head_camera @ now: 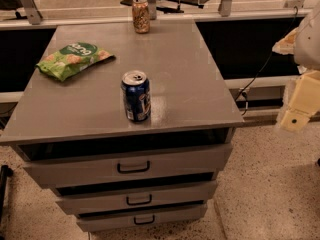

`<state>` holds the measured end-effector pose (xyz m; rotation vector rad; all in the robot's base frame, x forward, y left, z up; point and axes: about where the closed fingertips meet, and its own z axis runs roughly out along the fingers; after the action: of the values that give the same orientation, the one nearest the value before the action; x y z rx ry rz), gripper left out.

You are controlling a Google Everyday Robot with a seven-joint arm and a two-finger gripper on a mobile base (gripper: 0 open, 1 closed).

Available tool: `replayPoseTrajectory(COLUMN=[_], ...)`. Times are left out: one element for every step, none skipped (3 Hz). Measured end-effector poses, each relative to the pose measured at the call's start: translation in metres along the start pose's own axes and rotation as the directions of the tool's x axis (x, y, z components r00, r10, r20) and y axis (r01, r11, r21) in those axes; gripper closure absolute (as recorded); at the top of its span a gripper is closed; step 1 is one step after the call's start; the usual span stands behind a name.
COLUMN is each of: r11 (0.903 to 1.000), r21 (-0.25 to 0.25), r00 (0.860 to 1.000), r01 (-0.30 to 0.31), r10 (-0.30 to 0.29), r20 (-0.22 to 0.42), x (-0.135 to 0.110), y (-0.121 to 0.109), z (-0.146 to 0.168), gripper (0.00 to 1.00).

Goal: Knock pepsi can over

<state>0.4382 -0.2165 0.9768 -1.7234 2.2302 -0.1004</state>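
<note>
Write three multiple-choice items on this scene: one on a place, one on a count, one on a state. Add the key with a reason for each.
1. Where on the cabinet top is the pepsi can?
A. near the front edge, about midway across
B. at the far edge
C. at the right corner

2. How many drawer handles show on the cabinet's front?
A. one
B. three
C. five

3. In what state is the pepsi can?
A. upright
B. lying on its side
C. crushed flat

Key:
1 A: it stands close to the front edge, while the orange-tan can is the one at the far edge and the green chip bag lies to the left.
2 B: three dark handles sit one below another.
3 A: its silver top faces up, and the gripper is off to the right of the cabinet, apart from it.
</note>
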Motion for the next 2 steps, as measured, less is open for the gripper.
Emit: replayPoseTrajectory(r11=[1.0,0.9997], r21=[0.0,-0.023], r00=[1.0,0.997], r01=[0.0,0.004], r10=[0.0,-0.002], r20=[0.0,0.077], x=[0.0,0.0], y=[0.0,-0.006], z=[0.0,0.015], gripper=[0.0,0.0])
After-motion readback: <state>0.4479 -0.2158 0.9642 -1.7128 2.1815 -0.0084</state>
